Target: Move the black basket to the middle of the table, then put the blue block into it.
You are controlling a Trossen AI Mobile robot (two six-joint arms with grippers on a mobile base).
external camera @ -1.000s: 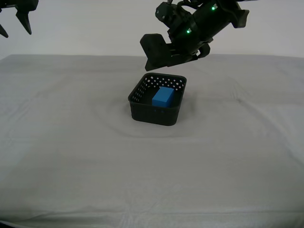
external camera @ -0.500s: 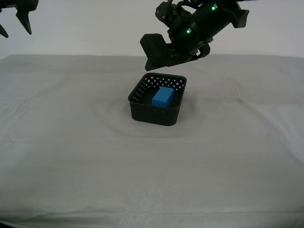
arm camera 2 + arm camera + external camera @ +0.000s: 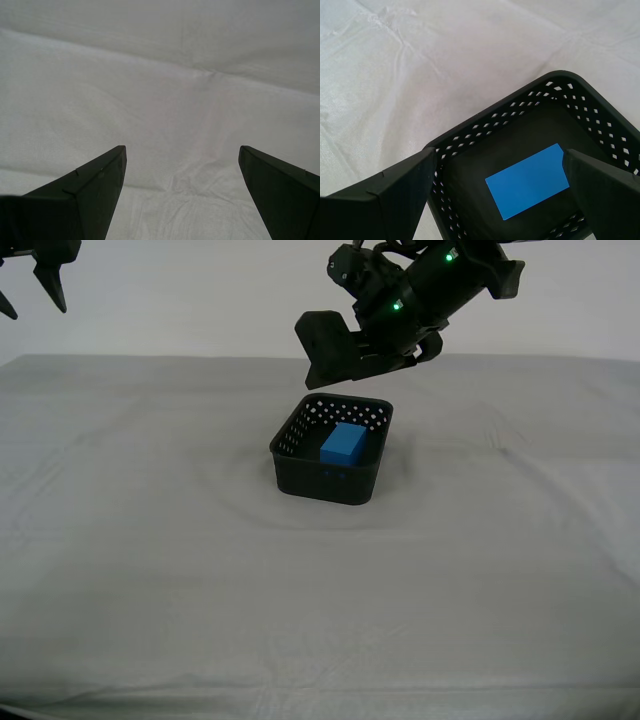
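Far at the exterior view's left, my second gripper point(image 3: 35, 285) hangs high with jaws spread, empty, over bare grey-white cloth table point(image 3: 150, 570). Mid-table sits the shallow perforated black plastic basket point(image 3: 330, 480), small bright blue rectangular block point(image 3: 343, 443) lying flat inside. Above it my first gripper point(image 3: 500, 165) hovers, jaws parted, holding nothing. Task looks done; best to lift straight up, clear of the basket rim, no snagging.

Our first hand point(image 3: 345, 362) hangs raised on its bent arm, jaws spread wide and empty, pointing down and toward the exterior view's left. Our second hand point(image 3: 182, 195) sits high, jaws likewise parted, gripping nothing.
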